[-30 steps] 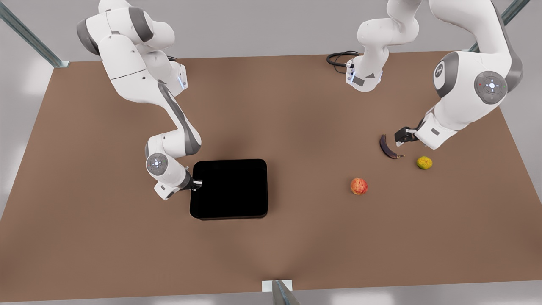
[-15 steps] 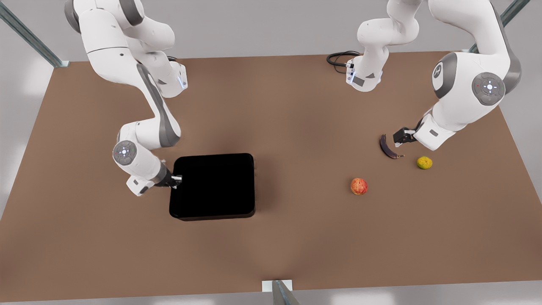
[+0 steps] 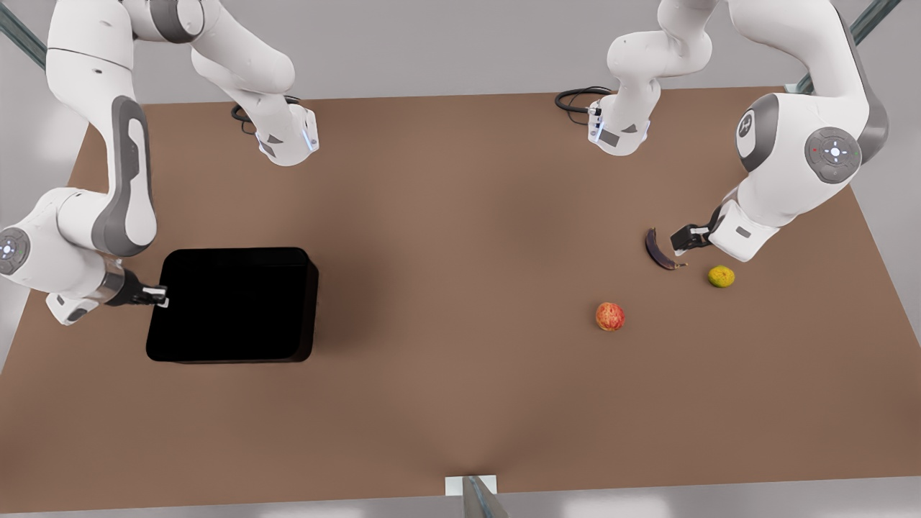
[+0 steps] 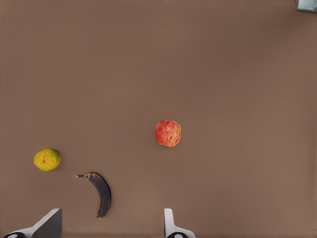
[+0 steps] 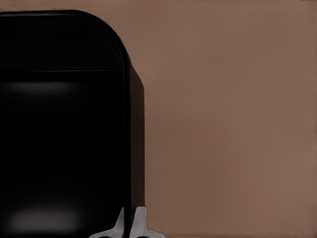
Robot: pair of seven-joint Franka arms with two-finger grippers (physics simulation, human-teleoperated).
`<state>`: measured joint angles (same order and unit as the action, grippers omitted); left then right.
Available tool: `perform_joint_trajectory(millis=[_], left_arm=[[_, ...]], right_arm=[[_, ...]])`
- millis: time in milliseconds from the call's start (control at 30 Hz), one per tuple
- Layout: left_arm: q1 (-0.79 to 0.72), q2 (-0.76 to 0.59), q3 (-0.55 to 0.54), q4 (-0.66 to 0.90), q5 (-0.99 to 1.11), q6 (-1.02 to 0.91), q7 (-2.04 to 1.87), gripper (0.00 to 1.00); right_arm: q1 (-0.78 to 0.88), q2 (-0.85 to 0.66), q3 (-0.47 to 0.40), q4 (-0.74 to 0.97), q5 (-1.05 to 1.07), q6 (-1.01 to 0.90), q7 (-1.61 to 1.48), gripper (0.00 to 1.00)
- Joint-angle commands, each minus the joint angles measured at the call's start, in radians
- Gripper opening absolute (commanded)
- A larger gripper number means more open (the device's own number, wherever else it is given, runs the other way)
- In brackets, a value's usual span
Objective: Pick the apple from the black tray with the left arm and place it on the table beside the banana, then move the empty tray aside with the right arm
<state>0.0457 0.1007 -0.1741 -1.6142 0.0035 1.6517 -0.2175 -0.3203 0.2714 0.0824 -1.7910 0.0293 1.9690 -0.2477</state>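
The right gripper point(image 3: 160, 296) sits at the front view's left, at about 9 o'clock of the tray point(image 3: 237, 306), its fingers point(image 5: 141, 224) pinched together on the tray's rim point(image 5: 127, 148). In the right wrist view the two pale fingertips stand on either side of the thin rim edge, nearly touching. The tray is held above the table point(image 3: 460, 237) toward the front view's left edge and carries nothing that can be seen.

The left gripper point(image 3: 683, 243) hangs at the front view's right, just beside the banana point(image 3: 658, 250), at about 3 o'clock of it. Its fingers point(image 4: 171, 225) are spread wide apart and hold nothing; the left wrist view shows the banana point(image 4: 100, 192) below, between the two fingertips.

The apple point(image 3: 609, 316) rests on the table at about 7 o'clock of the banana, near it but apart. A yellow-green fruit point(image 3: 721, 276) lies at about 4 o'clock of the banana. In the left wrist view the apple point(image 4: 168, 133) lies apart from both the banana and the yellow-green fruit point(image 4: 47, 159).
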Motion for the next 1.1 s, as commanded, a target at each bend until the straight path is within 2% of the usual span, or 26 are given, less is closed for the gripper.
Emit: perform_joint_trajectory(millis=[0,200,333,467,500,533,567,600,633,700,733,767,800,833,900,933,1000,1067], left_arm=[[-0.001,-0.001,-0.001,0.000,0.001,0.000,-0.065,1.00],[-0.001,-0.001,-0.001,0.000,0.001,0.000,-0.065,1.00],[-0.003,-0.001,-0.002,0.000,-0.002,0.000,-0.066,1.00],[-0.003,-0.001,-0.002,0.000,-0.002,0.000,-0.066,1.00],[-0.003,-0.001,-0.002,0.000,0.000,0.000,-0.066,1.00],[-0.003,-0.001,-0.001,0.000,0.000,0.000,-0.066,1.00],[-0.003,-0.001,-0.001,0.000,0.000,0.000,-0.066,1.00],[-0.003,-0.001,-0.001,0.000,0.000,0.000,-0.066,1.00],[-0.003,-0.001,-0.001,0.000,0.001,0.000,-0.066,1.00],[-0.003,-0.001,-0.002,0.000,0.001,0.000,-0.066,1.00],[-0.003,-0.001,-0.002,0.000,0.001,0.000,-0.066,1.00],[-0.003,-0.001,-0.002,0.000,0.001,0.000,-0.066,1.00],[-0.003,-0.001,-0.002,0.000,0.001,0.000,-0.066,1.00],[-0.003,-0.001,-0.001,0.000,0.001,0.000,-0.066,1.00],[-0.003,-0.001,-0.002,0.000,0.001,0.000,-0.066,1.00],[-0.003,-0.001,-0.002,0.000,0.000,0.000,-0.066,1.00],[-0.003,-0.001,-0.002,0.000,0.001,0.000,-0.066,1.00],[-0.003,-0.001,-0.002,0.000,0.000,0.000,-0.066,1.00]], right_arm=[[-0.009,0.035,0.000,0.027,-0.034,-0.032,-0.452,0.13],[-0.029,0.227,0.003,0.177,-0.088,-0.010,-0.460,0.13],[-0.026,0.281,0.002,0.186,-0.121,0.074,-0.440,0.13],[-0.025,0.324,0.000,0.213,-0.123,0.077,-0.438,0.14],[-0.025,0.322,0.000,0.216,-0.123,0.076,-0.440,0.24],[-0.025,0.322,0.000,0.223,-0.123,0.076,-0.441,0.43],[-0.025,0.322,0.000,0.226,-0.123,0.076,-0.441,0.56],[-0.025,0.324,-0.001,0.226,-0.121,0.076,-0.441,0.76],[-0.026,0.322,-0.001,0.226,-0.120,0.076,-0.438,0.86],[-0.023,0.310,-0.001,0.236,-0.114,0.056,-0.432,0.94],[-0.019,0.261,0.017,0.262,-0.112,-0.036,-0.378,1.00],[-0.011,0.193,0.072,0.317,-0.115,-0.185,-0.277,1.00],[-0.008,0.189,0.161,0.459,-0.117,-0.404,-0.129,1.00],[-0.003,0.189,0.229,0.518,-0.124,-0.444,-0.026,1.00],[-0.005,0.161,0.315,0.521,-0.118,-0.429,0.243,1.00],[-0.003,0.161,0.346,0.519,-0.147,-0.377,0.260,1.00],[0.040,0.166,0.344,0.495,-0.212,-0.349,0.402,1.00],[0.030,0.031,0.362,0.242,-0.170,-0.188,0.444,1.00]])
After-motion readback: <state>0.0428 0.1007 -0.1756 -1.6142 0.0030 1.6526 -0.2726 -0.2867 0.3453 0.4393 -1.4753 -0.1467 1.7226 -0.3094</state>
